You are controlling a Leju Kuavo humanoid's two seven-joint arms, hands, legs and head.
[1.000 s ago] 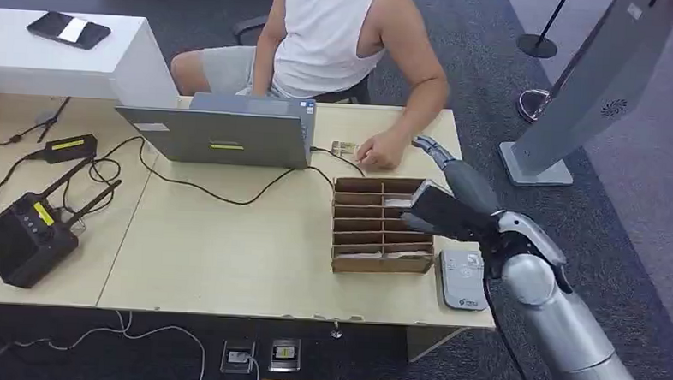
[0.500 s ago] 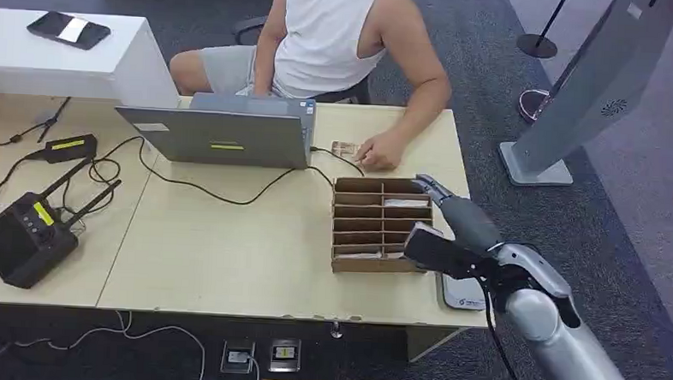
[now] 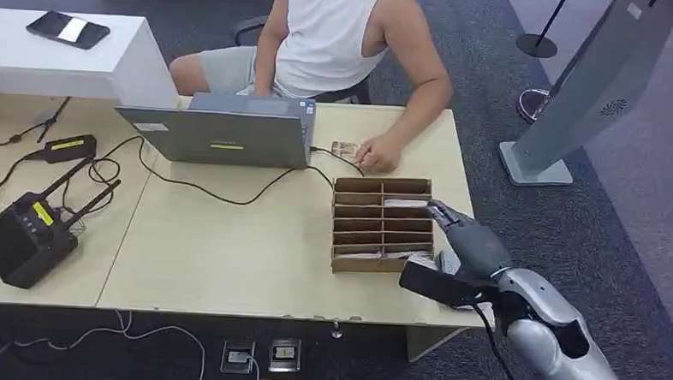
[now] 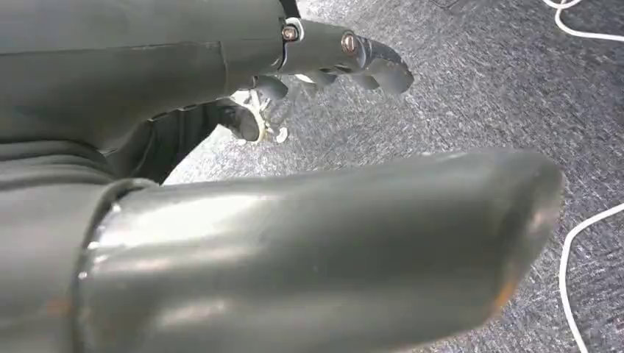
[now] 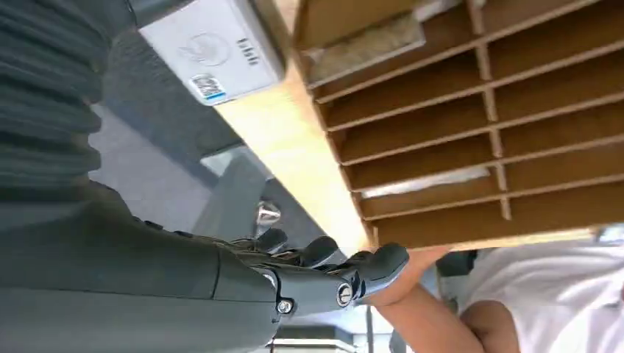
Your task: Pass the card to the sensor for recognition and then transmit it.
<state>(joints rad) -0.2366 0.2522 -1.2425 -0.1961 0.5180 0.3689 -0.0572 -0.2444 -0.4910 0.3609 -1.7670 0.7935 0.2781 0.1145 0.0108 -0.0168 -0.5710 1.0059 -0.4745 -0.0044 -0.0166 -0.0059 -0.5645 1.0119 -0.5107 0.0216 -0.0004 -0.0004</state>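
We hold no card in our right hand (image 3: 472,247), low over the reader (image 5: 210,44) at the organizer's (image 3: 381,224) four o'clock. Our left hand (image 4: 331,62) hangs unclenched, holding nothing.

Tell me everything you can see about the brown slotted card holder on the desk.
The card holder is a brown box that looks like cardboard or thin wood, resting on the desk near its right end. Thin dividers split it into two columns of narrow slots. A few slots hold pale cards; most look empty. The grey card reader lies just beside it, and the right robot hand is next to its right side; contact can't be judged.
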